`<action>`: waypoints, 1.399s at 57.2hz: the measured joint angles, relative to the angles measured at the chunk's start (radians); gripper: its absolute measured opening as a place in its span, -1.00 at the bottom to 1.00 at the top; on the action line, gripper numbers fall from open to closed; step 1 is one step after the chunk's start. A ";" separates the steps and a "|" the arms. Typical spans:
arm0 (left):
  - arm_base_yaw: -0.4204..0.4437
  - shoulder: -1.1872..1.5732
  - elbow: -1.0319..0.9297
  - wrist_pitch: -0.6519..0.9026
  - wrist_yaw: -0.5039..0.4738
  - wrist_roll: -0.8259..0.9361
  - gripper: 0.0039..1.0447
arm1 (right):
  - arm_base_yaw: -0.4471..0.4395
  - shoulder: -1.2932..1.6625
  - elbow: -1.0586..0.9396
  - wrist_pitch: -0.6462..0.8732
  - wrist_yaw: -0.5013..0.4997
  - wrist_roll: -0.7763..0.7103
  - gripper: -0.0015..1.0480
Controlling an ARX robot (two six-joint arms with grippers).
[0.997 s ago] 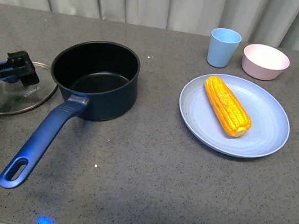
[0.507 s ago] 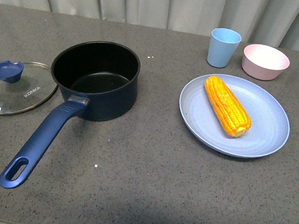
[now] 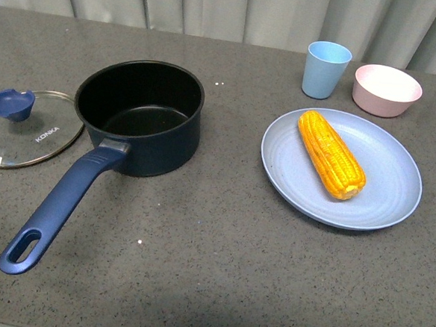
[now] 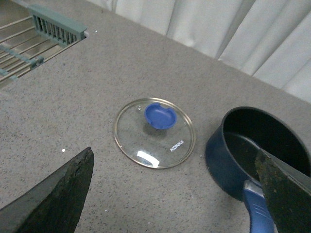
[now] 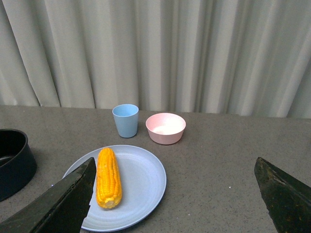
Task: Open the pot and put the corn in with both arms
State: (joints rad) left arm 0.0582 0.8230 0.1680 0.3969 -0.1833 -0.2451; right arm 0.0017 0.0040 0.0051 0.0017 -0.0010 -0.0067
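Observation:
The dark navy pot (image 3: 139, 117) stands open on the grey counter, its long blue handle (image 3: 58, 205) pointing toward the front. Its glass lid (image 3: 32, 139) with a blue knob (image 3: 11, 104) lies flat to the pot's left. The orange-yellow corn (image 3: 331, 155) lies on a blue plate (image 3: 389, 183) at the right. Neither arm shows in the front view. My left gripper (image 4: 174, 160) hangs open and empty with the lid (image 4: 141, 141) and the pot (image 4: 262, 145) ahead of it. The right gripper (image 5: 174, 167) is open and empty, high over the counter, with the corn (image 5: 108, 177) ahead of it.
A light blue cup (image 3: 327, 69) and a pink bowl (image 3: 387, 89) stand behind the plate near the curtain. In the left wrist view, a sink with a rack (image 4: 43, 34) lies beyond the lid.
The left gripper, on the lid's knob a second ago, has let go and drawn out of the front view. The lid stays flat beside the pot.

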 joint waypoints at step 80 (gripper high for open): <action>-0.056 -0.637 -0.149 -0.207 0.183 0.237 -0.93 | 0.000 0.000 0.000 0.000 0.000 0.000 0.82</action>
State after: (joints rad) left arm 0.0021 0.1864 0.0193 0.1898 0.0002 -0.0078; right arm 0.0017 0.0040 0.0051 0.0017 -0.0010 -0.0067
